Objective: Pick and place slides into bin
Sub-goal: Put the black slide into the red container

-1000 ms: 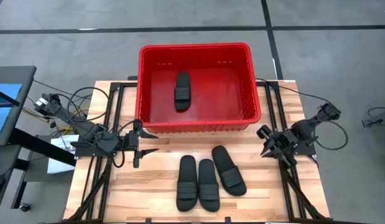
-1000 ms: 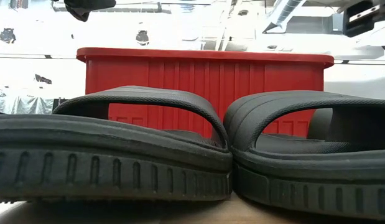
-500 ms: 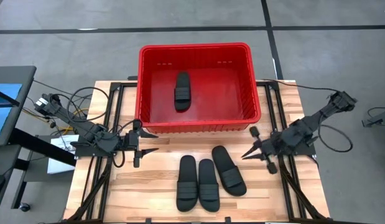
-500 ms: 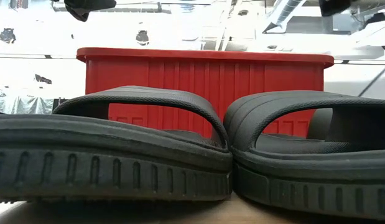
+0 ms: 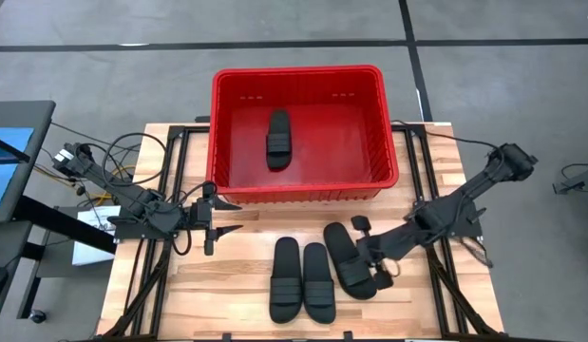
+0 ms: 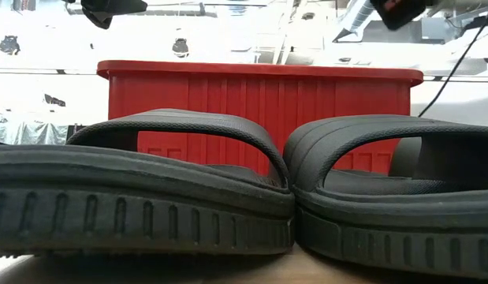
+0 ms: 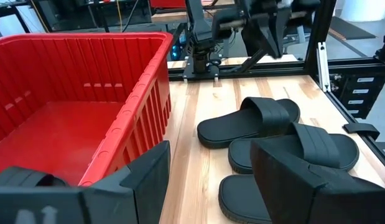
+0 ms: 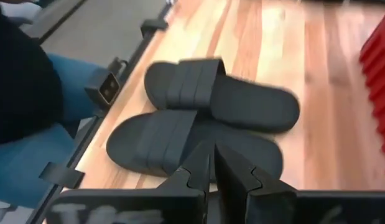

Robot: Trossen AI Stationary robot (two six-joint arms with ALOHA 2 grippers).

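High view, left to right: left gripper (image 5: 220, 218) hasn't moved over the last second, fingers partly open, parked off the bin's (image 5: 388, 123) front-left corner, holding nothing. One slide (image 5: 278, 138) already lies inside the bin. Three slides (image 5: 304, 281) sit on the bench near its front edge. Right gripper (image 5: 369, 255) has swung in from the bench's right edge and now reaches the rightmost slide (image 5: 346, 252); right wrist view shows its fingers nearly together. Reads as the start of the second pick; three slides left.

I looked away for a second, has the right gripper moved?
Yes. In the high view the right gripper has swung from the table's right edge inward, away from the bin, reaching the rightmost slide.
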